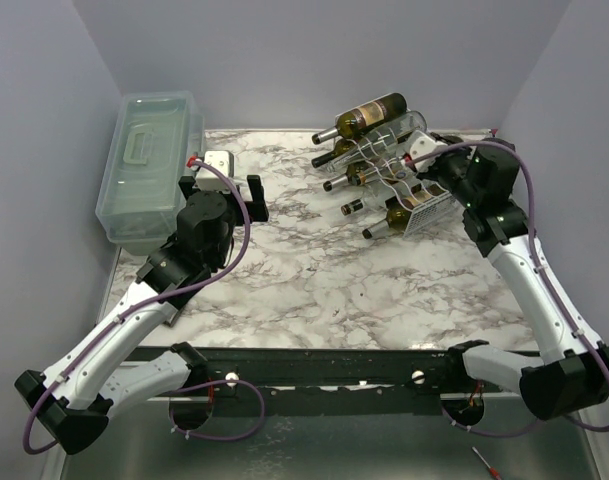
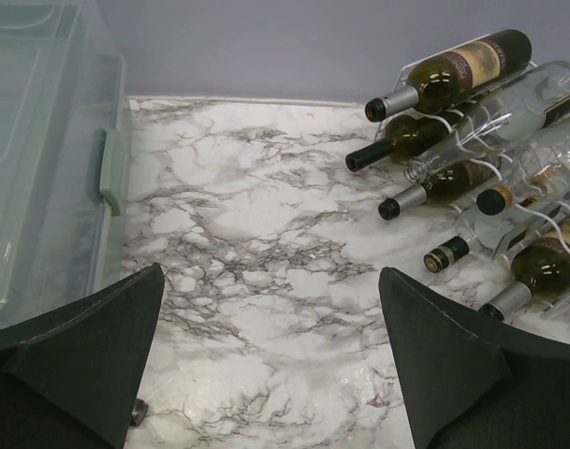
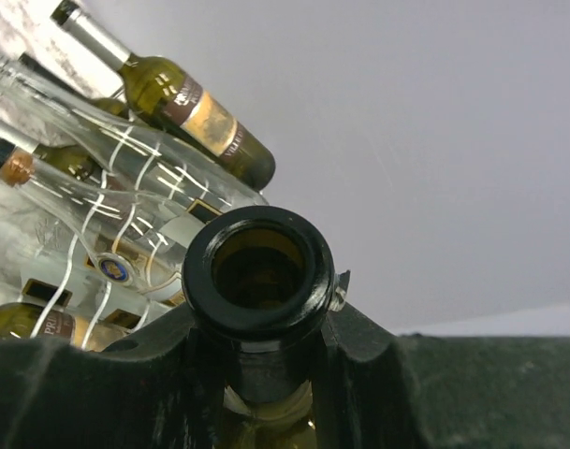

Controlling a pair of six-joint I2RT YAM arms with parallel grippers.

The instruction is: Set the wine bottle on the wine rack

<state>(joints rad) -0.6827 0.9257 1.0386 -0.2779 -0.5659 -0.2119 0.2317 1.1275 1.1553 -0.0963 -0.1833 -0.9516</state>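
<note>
Grey-veined white marble covers the table [image 1: 314, 260], with plain pale walls behind it. At the far right the right gripper [image 3: 266, 360] is clamped on the wine bottle [image 3: 256, 271]. Its black fingers [image 3: 359, 341] press on the narrower glass just under a round, dark green, rimmed end with a hollow centre. The bottle is held in the air by the right-hand side of the wine rack [image 1: 416, 203]. The overhead view does not show much of it, as the arm covers it.

The rack is made of thin white wire bent into wavy parallel channels. Several bottles lie in it, necks pointing toward the table's middle. A green bottle with a brown-and-cream label [image 1: 369, 117] lies topmost, with a clear glass bottle [image 1: 406, 128] just beside it and darker ones below.

At the far left stands a translucent plastic bin [image 1: 149, 160] with its lid on and a latch on its side. Its cloudy walls show no contents.

The left gripper [image 2: 270, 271] hangs over bare marble near the bin, its wedge-shaped black fingers [image 2: 107, 346] spread wide and holding nothing.
</note>
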